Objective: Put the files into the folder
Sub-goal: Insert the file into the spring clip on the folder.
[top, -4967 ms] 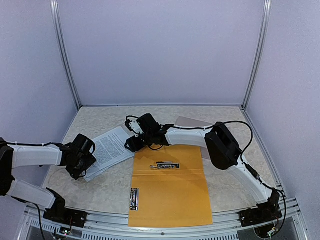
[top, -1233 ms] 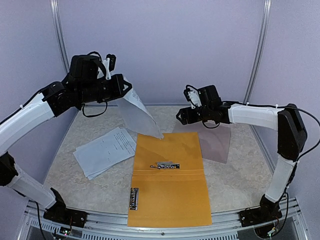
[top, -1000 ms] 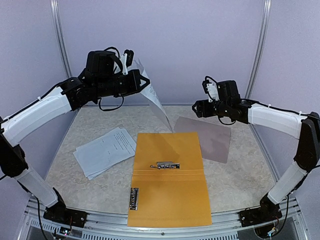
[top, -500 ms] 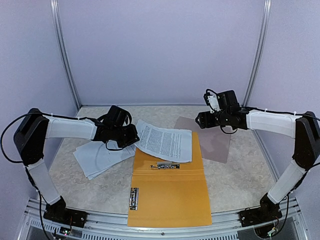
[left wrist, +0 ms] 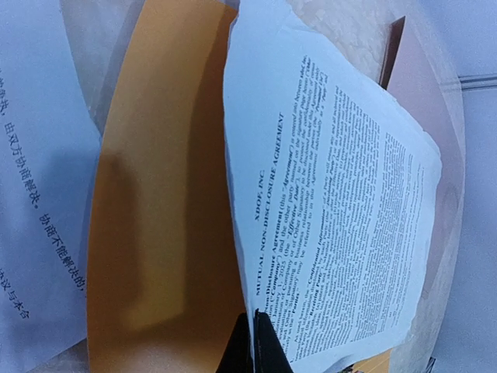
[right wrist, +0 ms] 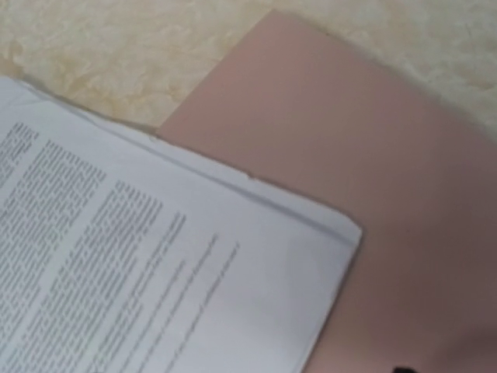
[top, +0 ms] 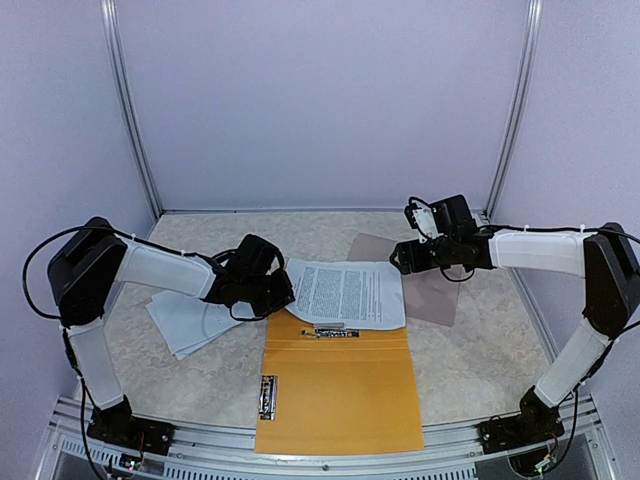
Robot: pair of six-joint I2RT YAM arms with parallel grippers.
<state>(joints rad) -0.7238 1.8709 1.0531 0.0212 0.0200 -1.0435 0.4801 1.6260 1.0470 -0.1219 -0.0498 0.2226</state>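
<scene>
Top view, item 1: file (top: 348,295), a white printed set with dense black text, lying crosswise on the far half of the folder (top: 340,390). Its far right corner overlaps the cover (top: 438,292). The left wrist view shows the same file (left wrist: 342,217) bowed above the orange folder (left wrist: 163,233), with the heading readable as a non-disclosure agreement.

Item 2: left gripper (top: 287,298), low at the file's left edge, jaws pressed together on that edge. In its own camera the dark fingertips (left wrist: 252,346) pinch the paper's margin.

Item 3: pile (top: 190,320), more white sheets flat on the table (top: 200,240), left of the folder and partly under the left arm. Up close the pile (left wrist: 31,194) carries Chinese print.

Item 4: folder, orange, open flat. One metal clip (top: 336,331) sits at the fold, just beside the file's near edge; a second clip (top: 268,397) sits at the left edge of the near half.

Item 5: right gripper (top: 400,262), hanging above the file's far right corner, jaws spread, nothing between them.

Item 6: cover (right wrist: 373,155), taupe, flat on the table right of the folder, with the file's corner (right wrist: 194,295) lying on it.
</scene>
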